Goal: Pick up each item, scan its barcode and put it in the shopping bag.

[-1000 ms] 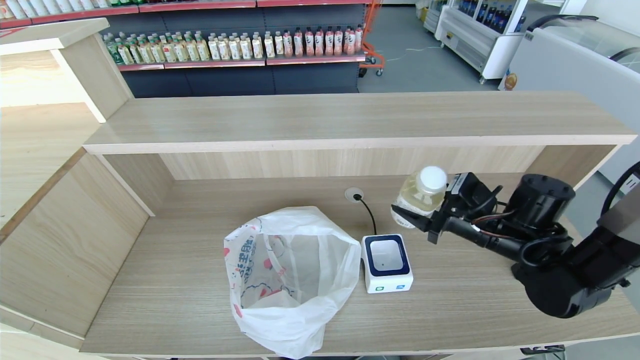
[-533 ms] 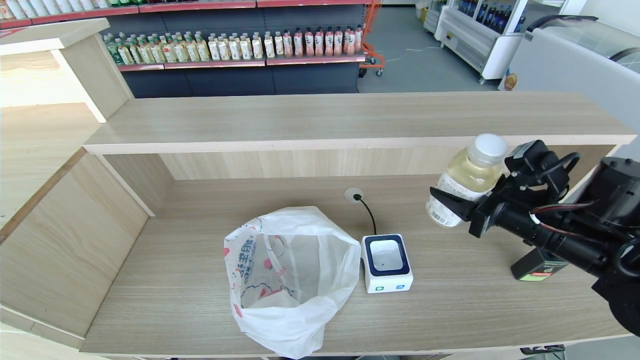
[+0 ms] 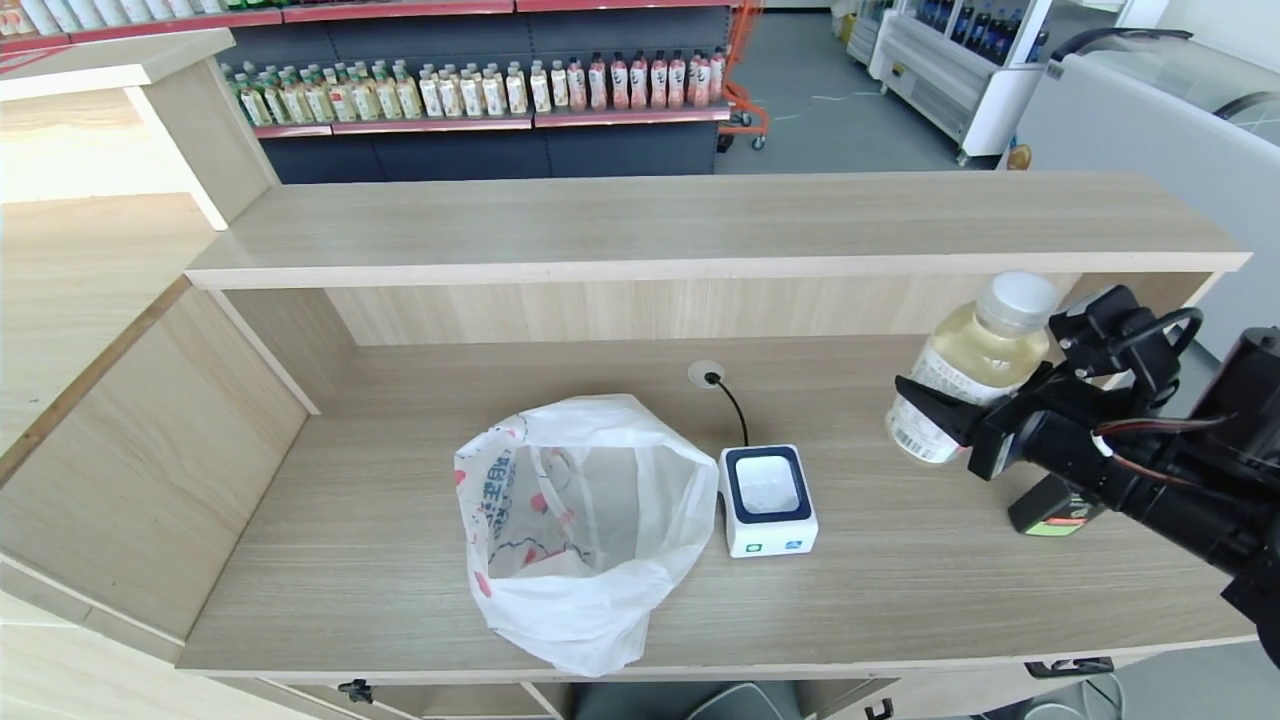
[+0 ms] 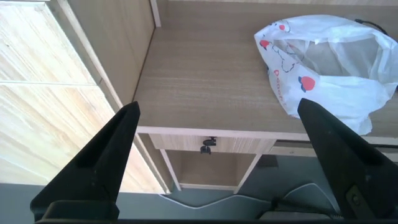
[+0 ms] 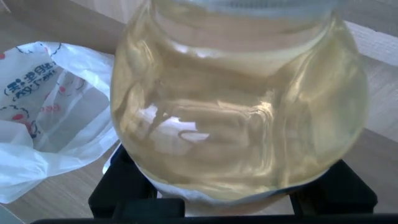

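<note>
a pale wood counter (image 3: 900, 590) runs the width of the checkout, walled at the back and left; on it, left of centre, a white shopping bag (image 3: 580, 520) stands with its mouth open, printed in red and blue; at the right end the right gripper (image 3: 945, 402) is raised above the counter, its jaws clamped on the lower body of a bottle (image 3: 968, 365) of pale yellow drink, white cap tilted up and back, barcode label facing the bag, well apart from it; the left gripper (image 4: 217, 109) hangs off the counter's front left corner, jaws spread wide around nothing; just right of the bag, touching its side, sits a white scanner (image 3: 765, 497) with a dark-framed window facing up; a small dark box (image 3: 1048, 508) lies on the counter under the right arm; a black cable (image 3: 736, 418) runs from the scanner back to a round grommet (image 3: 706, 374).
</note>
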Robot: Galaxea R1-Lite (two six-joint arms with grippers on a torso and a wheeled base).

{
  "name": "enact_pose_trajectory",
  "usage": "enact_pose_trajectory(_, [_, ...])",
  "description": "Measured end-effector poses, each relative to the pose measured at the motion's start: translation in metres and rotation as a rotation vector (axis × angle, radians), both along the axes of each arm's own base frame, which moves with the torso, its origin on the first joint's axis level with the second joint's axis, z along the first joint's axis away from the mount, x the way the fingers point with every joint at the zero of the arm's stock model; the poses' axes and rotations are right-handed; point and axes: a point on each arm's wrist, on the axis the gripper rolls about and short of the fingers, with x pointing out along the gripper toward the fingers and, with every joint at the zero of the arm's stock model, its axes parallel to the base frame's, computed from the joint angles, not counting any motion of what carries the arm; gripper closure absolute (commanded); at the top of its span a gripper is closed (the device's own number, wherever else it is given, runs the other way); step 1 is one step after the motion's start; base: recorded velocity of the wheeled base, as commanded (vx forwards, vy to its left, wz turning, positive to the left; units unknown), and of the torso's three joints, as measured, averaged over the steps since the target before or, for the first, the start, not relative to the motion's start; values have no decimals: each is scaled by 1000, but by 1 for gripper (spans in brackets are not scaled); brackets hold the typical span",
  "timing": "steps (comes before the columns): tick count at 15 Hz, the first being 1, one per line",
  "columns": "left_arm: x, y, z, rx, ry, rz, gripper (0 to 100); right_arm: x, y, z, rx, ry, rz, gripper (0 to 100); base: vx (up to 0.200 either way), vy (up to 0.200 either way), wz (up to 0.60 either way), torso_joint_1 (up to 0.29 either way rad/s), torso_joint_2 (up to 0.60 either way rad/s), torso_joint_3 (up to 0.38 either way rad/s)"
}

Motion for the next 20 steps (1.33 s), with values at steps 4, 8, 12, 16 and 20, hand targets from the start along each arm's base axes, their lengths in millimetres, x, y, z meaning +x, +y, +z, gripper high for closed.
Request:
enact_pose_trajectory(4, [0,0,0,1,0,0,0,6,-1,-1,26,22,-9,100,-150,200,0,1,0,4])
enact_pose_trajectory(8, [0,0,0,2,0,0,0,26,21,8,78,95,60,100,0,200,0,-2,-2,5])
enact_pose_trajectory(12, [0,0,0,4,1,-1,0,50,43,23,107,93,107,100,0,200,0,11,2,2])
enact_pose_trajectory(16, [0,0,0,6,0,0,0,79,55,16,102,110,112,100,0,100,0,1,1,2])
enact_pose_trajectory(20, [0,0,0,6,1,-2,0,100,60,-17,85,176,97,100,0,0,0,0,0,0])
